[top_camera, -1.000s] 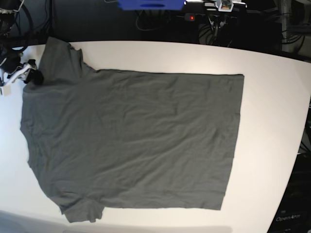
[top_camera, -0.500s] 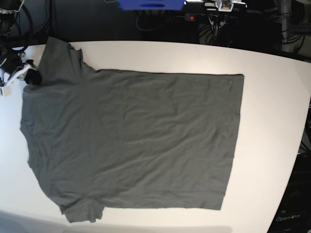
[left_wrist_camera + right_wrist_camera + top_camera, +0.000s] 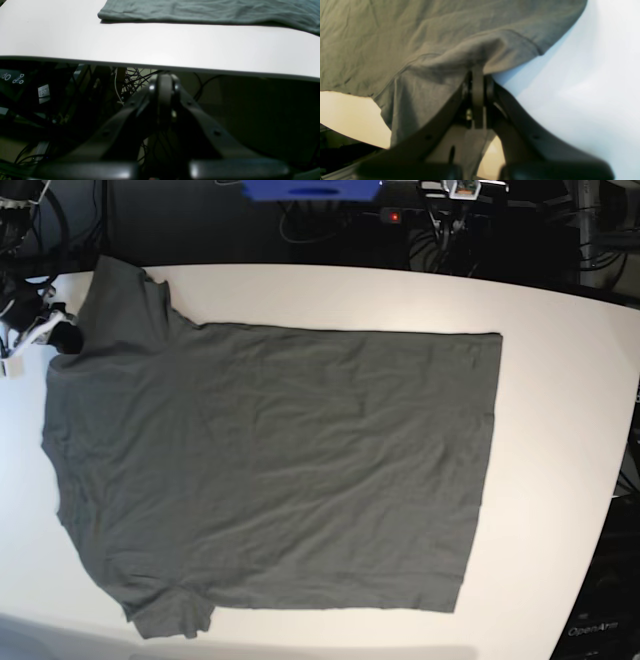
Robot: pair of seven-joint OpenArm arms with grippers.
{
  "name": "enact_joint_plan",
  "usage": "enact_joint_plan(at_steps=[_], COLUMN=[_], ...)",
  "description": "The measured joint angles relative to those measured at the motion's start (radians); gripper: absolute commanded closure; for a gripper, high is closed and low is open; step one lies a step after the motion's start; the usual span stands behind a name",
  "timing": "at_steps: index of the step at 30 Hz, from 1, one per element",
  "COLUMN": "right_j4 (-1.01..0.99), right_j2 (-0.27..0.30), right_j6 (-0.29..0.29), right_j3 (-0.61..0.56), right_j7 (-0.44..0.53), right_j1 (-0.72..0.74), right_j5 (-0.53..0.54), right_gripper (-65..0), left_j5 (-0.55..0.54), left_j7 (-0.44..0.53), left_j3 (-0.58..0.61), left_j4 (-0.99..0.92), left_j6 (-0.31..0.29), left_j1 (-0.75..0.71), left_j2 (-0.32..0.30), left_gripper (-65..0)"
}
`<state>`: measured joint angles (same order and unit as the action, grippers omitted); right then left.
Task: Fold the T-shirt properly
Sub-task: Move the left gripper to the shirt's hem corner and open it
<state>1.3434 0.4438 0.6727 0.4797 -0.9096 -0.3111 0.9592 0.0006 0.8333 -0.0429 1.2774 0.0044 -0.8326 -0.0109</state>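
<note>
Grey T-shirt pinched, right claw

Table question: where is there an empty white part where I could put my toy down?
The table is bare in a wide strip past the T-shirt's straight hem, on the base view's right, and in a narrower strip along the far edge above the shirt. The left end is crowded: there the right gripper pinches the cloth by a sleeve.
</note>
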Motion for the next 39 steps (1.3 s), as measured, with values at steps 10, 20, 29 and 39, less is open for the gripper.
enact_joint_plan(at_steps=[10, 20, 29, 39], right_j4=[0.0, 0.0, 0.0, -0.001], right_j2=[0.004, 0.002, 0.002, 0.003], right_j6=[0.0, 0.0, 0.0, 0.0], right_j3=[-0.042, -0.041, -0.041, -0.043], right_j7=[0.001, 0.003, 0.004, 0.005], right_j1=[0.0, 0.0, 0.0, -0.002], right_j5=[0.0, -0.001, 0.0, -0.001], right_gripper=[-0.7, -1.2, -1.2, -1.0], left_j5=[0.0, -0.001, -0.12, -0.402], left_j7=[0.0, -0.041, -0.505, -1.098], left_j3=[0.001, 0.008, -0.009, -0.143], left_j4=[0.001, 0.182, 0.52, 0.64], left_j6=[0.0, 0.002, -0.001, 0.004], left_j1=[-0.016, -0.104, -0.145, 0.043], left_j2=[0.003, 0.025, 0.009, -0.196], left_gripper=[-1.2, -1.2, -1.2, -1.2])
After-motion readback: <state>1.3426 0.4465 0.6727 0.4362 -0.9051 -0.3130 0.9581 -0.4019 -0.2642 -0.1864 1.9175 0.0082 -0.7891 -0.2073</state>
